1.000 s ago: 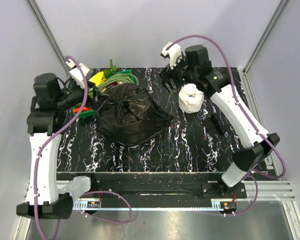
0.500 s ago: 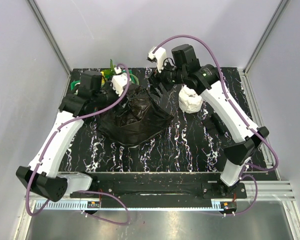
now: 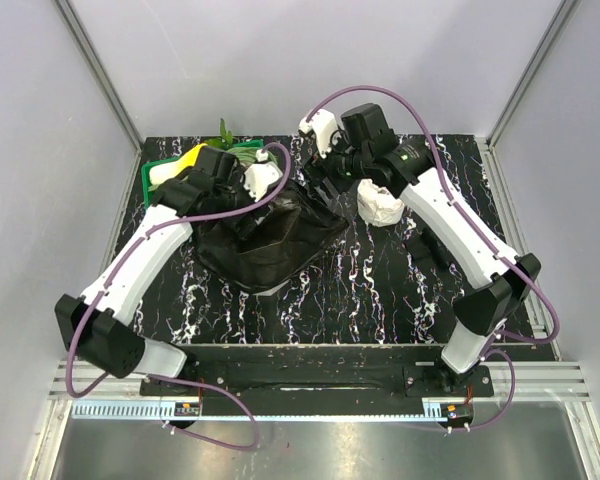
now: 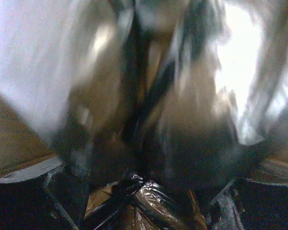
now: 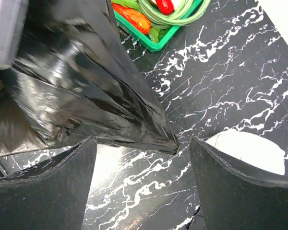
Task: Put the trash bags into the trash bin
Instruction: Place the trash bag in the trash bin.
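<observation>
- The bag (image 3: 270,245) is draped over the bin left of centre on the table (image 3: 380,290), between the basket (image 3: 146,180) and the roll (image 3: 380,205).
- I am hanging my left gripper (image 4: 144,194) over its far left top, jaws spread wide, black film bunching between them unclamped.
- My right gripper (image 5: 141,146) is gaping too, hovering clear above the bag's far right side.

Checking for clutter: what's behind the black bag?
A green basket of toy vegetables stands behind the bag. The bag and the left arm cover its near part, so its full contents cannot be seen.
</observation>
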